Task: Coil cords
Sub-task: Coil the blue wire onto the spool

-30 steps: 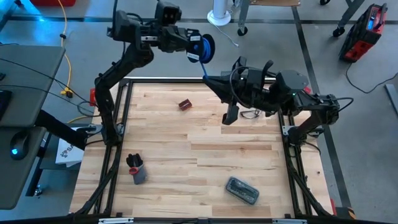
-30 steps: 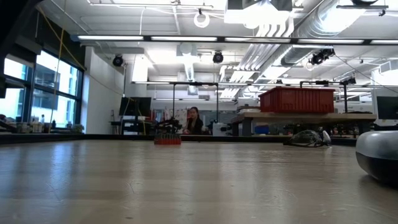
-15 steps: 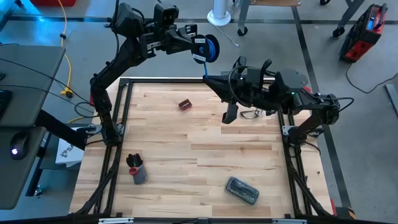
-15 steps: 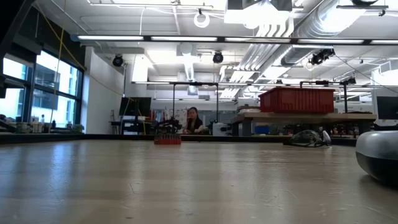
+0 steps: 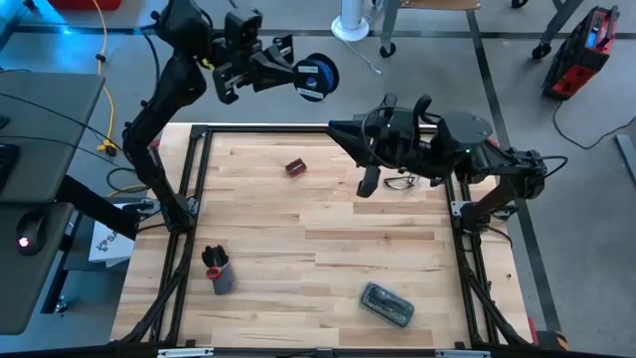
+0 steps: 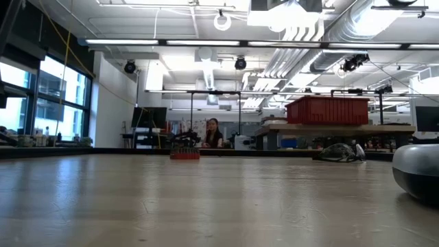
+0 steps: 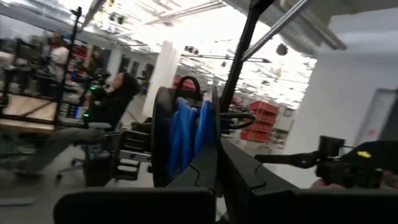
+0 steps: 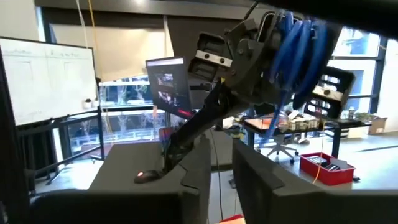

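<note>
High view showed what the low view missed: both my arms raised, only the left reaching beyond the table's (image 5: 298, 229) far edge. My left gripper (image 5: 298, 78) was clamped on the one black reel (image 5: 320, 76) wound with blue cord (image 7: 186, 134) (held off the table). My right gripper (image 5: 336, 127) reached toward the reel, just short of it, fingers slightly parted, holding nothing.
</note>
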Robot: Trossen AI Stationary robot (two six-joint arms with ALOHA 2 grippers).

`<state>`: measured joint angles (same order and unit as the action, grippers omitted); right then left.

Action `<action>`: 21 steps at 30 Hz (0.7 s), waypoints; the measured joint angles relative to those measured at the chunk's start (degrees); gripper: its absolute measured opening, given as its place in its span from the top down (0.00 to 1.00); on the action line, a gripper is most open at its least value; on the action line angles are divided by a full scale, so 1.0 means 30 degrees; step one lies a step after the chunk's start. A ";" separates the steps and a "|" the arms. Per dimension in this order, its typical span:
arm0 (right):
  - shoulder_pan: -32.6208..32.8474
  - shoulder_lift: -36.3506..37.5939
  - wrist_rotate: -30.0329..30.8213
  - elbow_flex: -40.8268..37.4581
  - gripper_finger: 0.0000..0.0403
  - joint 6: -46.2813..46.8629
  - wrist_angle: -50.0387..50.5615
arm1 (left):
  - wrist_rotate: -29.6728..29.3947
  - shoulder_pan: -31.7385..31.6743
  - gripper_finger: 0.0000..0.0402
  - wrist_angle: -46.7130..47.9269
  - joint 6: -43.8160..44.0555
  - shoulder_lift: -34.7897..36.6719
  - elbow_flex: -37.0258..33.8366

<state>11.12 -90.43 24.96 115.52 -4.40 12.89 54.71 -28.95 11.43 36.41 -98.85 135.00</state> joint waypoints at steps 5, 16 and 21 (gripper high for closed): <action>-0.0112 0.0007 -0.0063 0.0000 0.79 0.0022 0.0247 | -0.0373 -0.0001 0.99 0.1953 -0.1407 0.0674 0.0007; -0.0357 0.0044 0.0039 0.0000 0.77 -0.0065 0.1231 | -0.2590 -0.0097 0.99 0.6186 -0.4728 0.2068 0.0007; -0.0361 0.0243 0.0808 0.0000 0.77 -0.0533 0.2036 | -0.4682 -0.0255 0.99 0.8867 -0.6736 0.2845 0.0007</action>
<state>10.04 -89.70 27.39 115.52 -6.00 19.00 40.67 -29.71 38.03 16.21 -90.32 135.02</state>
